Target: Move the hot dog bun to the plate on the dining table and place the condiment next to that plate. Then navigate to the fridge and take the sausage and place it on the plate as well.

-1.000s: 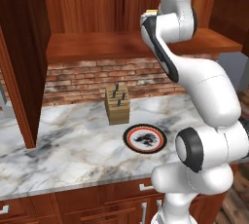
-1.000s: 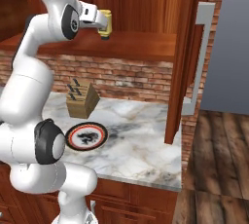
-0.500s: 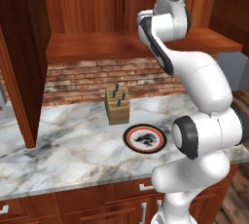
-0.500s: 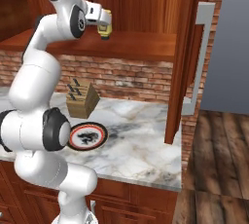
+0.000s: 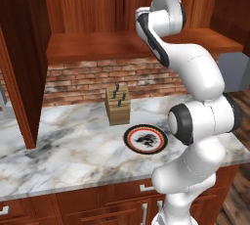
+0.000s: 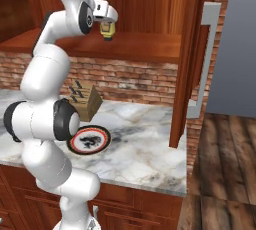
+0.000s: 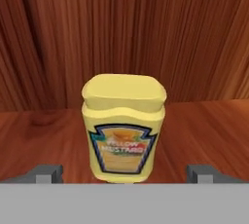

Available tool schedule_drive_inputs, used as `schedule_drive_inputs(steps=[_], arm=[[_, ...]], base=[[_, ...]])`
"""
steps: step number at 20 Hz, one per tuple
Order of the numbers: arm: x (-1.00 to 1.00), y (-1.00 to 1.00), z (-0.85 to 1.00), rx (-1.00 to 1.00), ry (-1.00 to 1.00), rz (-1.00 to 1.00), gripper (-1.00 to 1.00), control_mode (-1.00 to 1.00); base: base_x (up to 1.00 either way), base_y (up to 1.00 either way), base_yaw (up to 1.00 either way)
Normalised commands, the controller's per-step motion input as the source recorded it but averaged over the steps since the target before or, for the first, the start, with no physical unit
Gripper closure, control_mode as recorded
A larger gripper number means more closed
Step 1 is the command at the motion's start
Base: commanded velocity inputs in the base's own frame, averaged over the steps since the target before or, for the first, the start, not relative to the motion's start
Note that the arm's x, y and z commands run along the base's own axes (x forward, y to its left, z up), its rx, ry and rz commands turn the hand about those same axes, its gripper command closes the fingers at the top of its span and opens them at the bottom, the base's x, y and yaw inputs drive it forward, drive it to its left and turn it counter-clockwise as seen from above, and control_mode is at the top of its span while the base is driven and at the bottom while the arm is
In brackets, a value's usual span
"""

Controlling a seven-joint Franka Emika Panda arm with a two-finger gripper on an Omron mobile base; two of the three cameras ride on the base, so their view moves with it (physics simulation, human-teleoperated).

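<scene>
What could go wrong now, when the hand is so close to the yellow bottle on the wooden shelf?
1. The condiment stands upright between the open fingers of the hand. If the hand pushes forward before closing, it may tip the bottle toward the wooden back wall.
2. If the bottle falls off the shelf, it could land on the marble counter, near the knife block.

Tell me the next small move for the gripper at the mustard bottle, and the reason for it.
Probably ease forward, then close. The gripper is open, its fingers wide on either side of the upright mustard bottle on the wooden shelf, not yet touching it.
</scene>
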Motion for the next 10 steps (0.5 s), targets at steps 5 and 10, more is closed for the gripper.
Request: schedule_drive_inputs(steps=[5,10], arm=[[0.19,0.0,0.0,0.0,0.0,0.0,-1.0,-1.0],[0.1,0.0,0.0,0.0,0.0,0.0,-1.0,-1.0]], base=[[0.0,0.0,0.0],[0.0,0.0,0.0]])
